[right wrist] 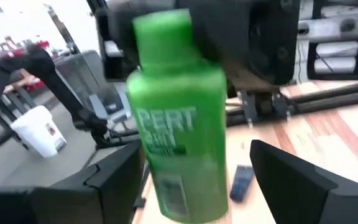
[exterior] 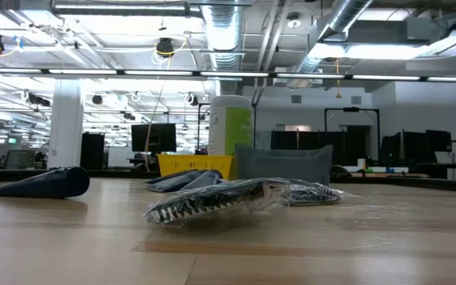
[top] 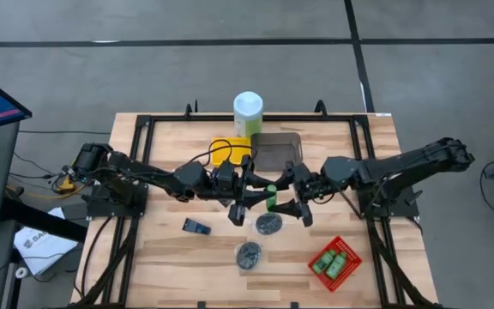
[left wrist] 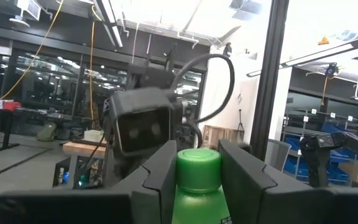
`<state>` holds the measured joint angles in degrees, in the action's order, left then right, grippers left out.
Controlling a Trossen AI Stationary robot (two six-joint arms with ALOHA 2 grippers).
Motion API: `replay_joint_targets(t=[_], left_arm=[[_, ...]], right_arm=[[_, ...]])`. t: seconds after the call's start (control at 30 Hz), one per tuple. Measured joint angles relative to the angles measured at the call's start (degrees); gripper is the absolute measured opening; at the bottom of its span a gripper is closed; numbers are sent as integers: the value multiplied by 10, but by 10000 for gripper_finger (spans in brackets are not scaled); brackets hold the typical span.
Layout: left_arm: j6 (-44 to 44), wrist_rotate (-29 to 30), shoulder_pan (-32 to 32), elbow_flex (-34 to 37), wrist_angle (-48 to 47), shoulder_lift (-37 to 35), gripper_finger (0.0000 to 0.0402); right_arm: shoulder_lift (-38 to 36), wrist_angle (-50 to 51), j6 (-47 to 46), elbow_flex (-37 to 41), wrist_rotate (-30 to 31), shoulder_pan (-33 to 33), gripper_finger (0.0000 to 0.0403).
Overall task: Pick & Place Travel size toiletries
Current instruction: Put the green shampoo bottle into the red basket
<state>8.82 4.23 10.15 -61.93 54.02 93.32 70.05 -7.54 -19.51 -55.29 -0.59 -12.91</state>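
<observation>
A bright green bottle [top: 270, 198] hangs in the air over the table's middle, between my two grippers. My left gripper [top: 260, 197] comes from the left and is shut on it; its own view shows the green cap [left wrist: 198, 168] between the fingers. My right gripper [top: 288, 196] faces it from the right, open, a finger on either side of the bottle's body [right wrist: 179, 149] without touching. Two round dark discs [top: 268, 224] [top: 249, 255] in clear wrap and a dark blue tube [top: 195, 227] lie on the wood. Two more green bottles lie in the red tray [top: 334, 260]. My left gripper pinches the green bottle between its two fingers by the cap [left wrist: 199, 202]. The fingers come level from the table's left. The bottle is lifted clear of the table, cap upward.
A tall pale green canister [top: 248, 112] stands at the far edge, with a yellow tray [top: 228, 151] and a grey tray [top: 276, 151] in front of it. The discs [exterior: 212, 202] and the blue tube [exterior: 38, 184] lie below the grippers. A black frame borders the table.
</observation>
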Motion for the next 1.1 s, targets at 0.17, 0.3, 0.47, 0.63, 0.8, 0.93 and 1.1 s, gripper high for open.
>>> replay_joint_targets(t=[0.17, 0.3, 0.47, 0.63, 0.8, 0.93, 1.1], left_arm=[[0, 0, 0, 0, 1, 3, 99], [0, 0, 0, 0, 1, 3, 100], [0, 0, 0, 0, 1, 3, 101], [0, 1, 0, 0, -1, 3, 101], [2, 3, 0, 0, -1, 3, 102], [2, 2, 0, 0, -1, 3, 102], [2, 3, 1, 0, -1, 2, 116]], right_arm=[[19, -17, 0, 0, -11, 5, 281], [16, -16, 0, -1, -11, 5, 275], [13, -19, 0, -2, -11, 5, 246], [12, -20, 0, -2, -13, 5, 189], [12, -21, 8, -2, -25, 5, 136], [12, -20, 8, -2, -26, 5, 129], [11, -20, 5, -2, -27, 5, 146]])
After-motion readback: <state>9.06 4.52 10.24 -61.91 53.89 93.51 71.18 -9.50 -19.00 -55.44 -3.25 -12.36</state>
